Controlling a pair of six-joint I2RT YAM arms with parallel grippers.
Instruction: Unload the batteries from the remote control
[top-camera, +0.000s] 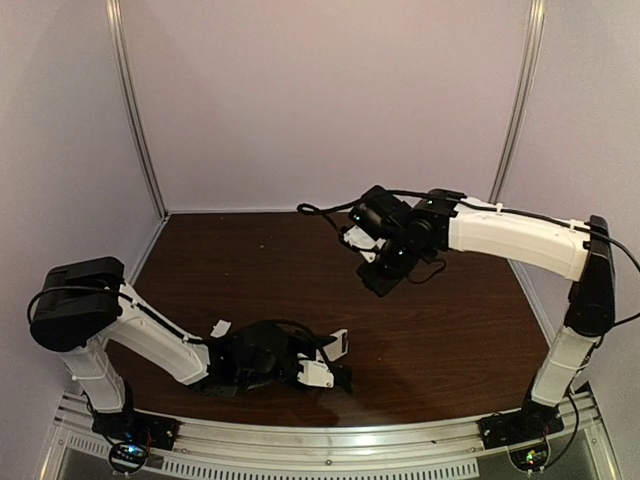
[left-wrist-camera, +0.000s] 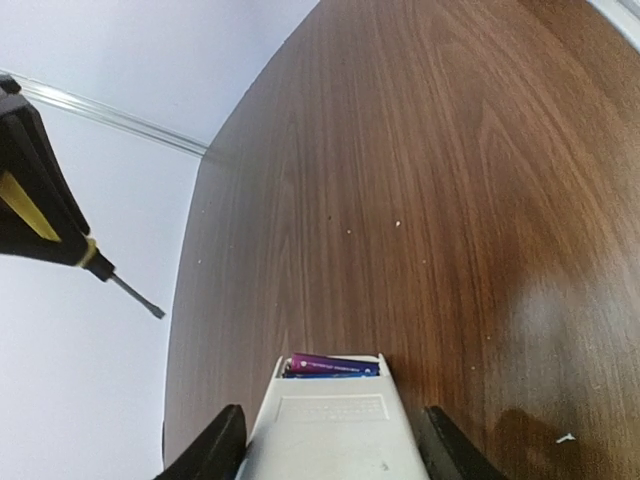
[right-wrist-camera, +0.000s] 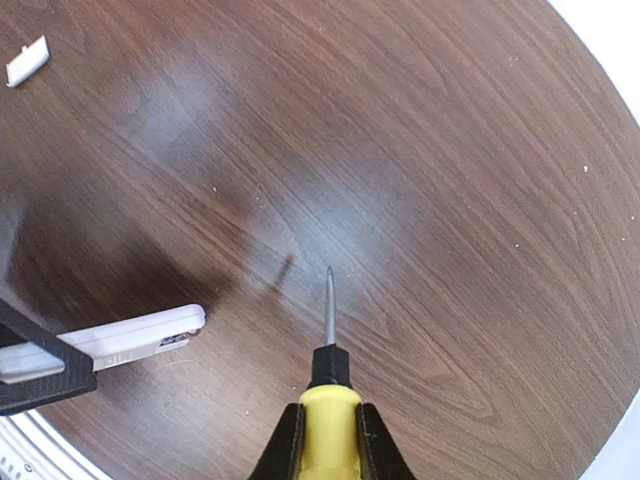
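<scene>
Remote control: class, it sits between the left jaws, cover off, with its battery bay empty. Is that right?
Not quite. The bay is not empty: the left wrist view shows a purple battery in the open end of the remote control. The rest stands: it sits between the left jaws, cover off.

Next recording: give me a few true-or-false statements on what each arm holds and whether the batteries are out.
1. The left fingers hold the remote control. True.
2. The remote control's compartment is empty. False: a purple battery sits in its open end.
3. The right fingers grip a yellow-handled screwdriver. True.
4. The screwdriver's tip touches the remote control. False: it points at the bare table, apart from the remote control.
</scene>
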